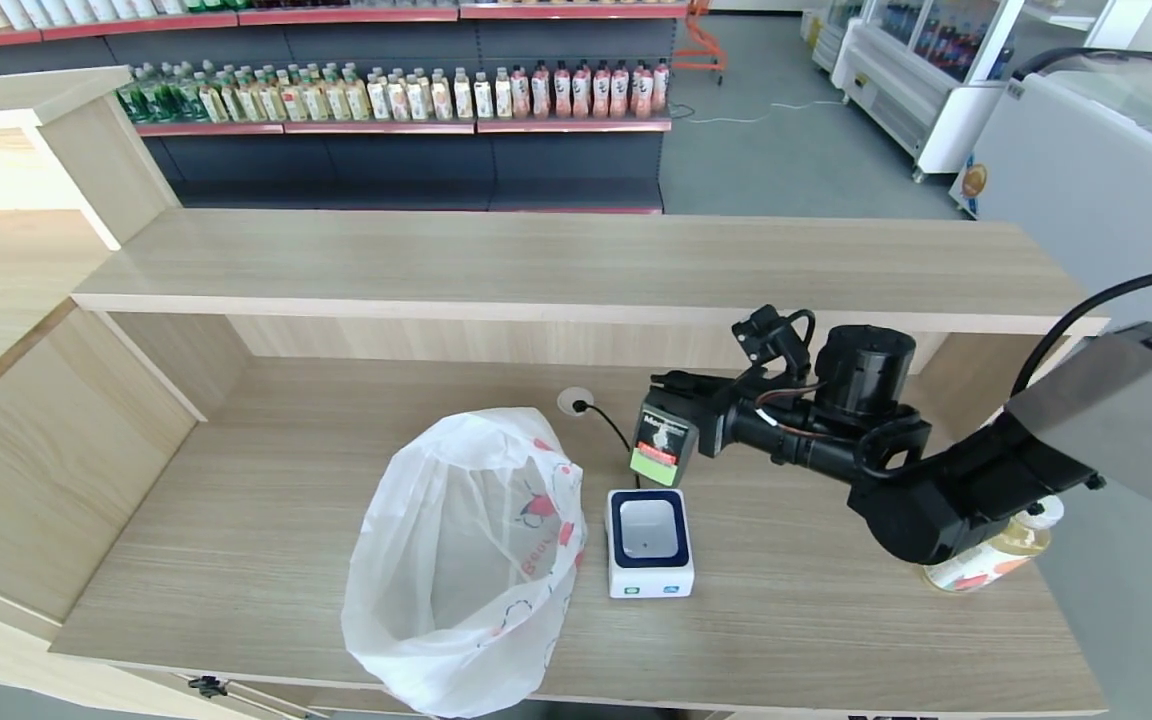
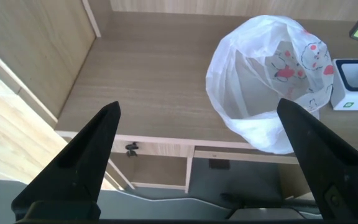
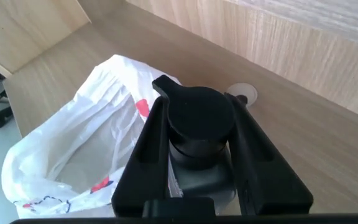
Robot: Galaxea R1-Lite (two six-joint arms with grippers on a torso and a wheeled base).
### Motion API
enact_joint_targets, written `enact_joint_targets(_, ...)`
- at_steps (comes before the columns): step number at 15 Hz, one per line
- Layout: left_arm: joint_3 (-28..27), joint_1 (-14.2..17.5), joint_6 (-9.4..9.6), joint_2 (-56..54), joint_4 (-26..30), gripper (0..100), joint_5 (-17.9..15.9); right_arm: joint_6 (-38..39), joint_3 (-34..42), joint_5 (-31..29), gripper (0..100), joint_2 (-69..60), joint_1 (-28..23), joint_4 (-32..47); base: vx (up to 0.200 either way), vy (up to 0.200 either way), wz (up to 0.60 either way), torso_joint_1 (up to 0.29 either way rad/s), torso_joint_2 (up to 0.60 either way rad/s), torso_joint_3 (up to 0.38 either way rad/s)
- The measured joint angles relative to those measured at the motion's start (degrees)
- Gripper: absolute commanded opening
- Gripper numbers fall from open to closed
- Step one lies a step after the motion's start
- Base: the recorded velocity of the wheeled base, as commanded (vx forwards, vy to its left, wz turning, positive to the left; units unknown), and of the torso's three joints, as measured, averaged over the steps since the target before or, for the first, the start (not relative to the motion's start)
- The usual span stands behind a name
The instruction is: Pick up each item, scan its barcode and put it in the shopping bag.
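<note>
My right gripper (image 1: 676,408) is shut on a dark container (image 1: 660,440) with a black cap (image 3: 199,118) and a green and red label. It holds the container in the air just behind the white barcode scanner (image 1: 648,541), label side toward the scanner. The white plastic shopping bag (image 1: 466,560) stands open at the scanner's left, near the desk's front edge. In the right wrist view the gripper's fingers (image 3: 146,158) clamp the container's sides, with the bag (image 3: 73,155) beyond. My left gripper (image 2: 197,146) hangs open and holds nothing, off the desk's front edge beside the bag (image 2: 260,74).
A bottle with yellowish liquid (image 1: 994,556) stands on the desk at the right, partly hidden by my right arm. A black cable runs from a grommet (image 1: 575,402) to the scanner. A raised counter ledge (image 1: 576,265) borders the desk at the back, and a side wall (image 1: 56,450) on the left.
</note>
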Motion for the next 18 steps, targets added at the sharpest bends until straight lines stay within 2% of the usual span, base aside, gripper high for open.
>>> enact_joint_targets(5,0.0,0.1,0.11,0.0,0.0,100,0.0,3.0,-2.6,-1.7,0,0.4,3.0,0.0,0.0,0.2,0.0,0.001,0.0,0.003)
enact_joint_targets(8,0.0,0.1,0.11,0.0,0.0,100,0.0,7.2,-6.3,-1.9,0,2.0,4.4,0.9,0.0,0.0,0.0,0.0,0.0,0.0)
enact_joint_targets(12,0.0,0.1,0.22,0.0,-0.1,100,0.0,11.6,-11.4,-2.7,0,8.3,4.6,-3.2,0.0,0.0,0.0,0.0,0.0,0.0)
enact_joint_targets(14,0.0,0.2,0.24,0.0,0.0,100,0.0,10.7,-12.7,-2.9,0,11.6,4.9,-3.6,0.0,0.0,0.0,0.0,0.0,0.0)
enact_joint_targets(18,0.0,0.2,0.27,0.0,0.0,100,0.0,4.1,-13.4,-2.9,0,16.9,5.2,-3.8,0.0,0.0,0.0,0.0,0.0,0.0)
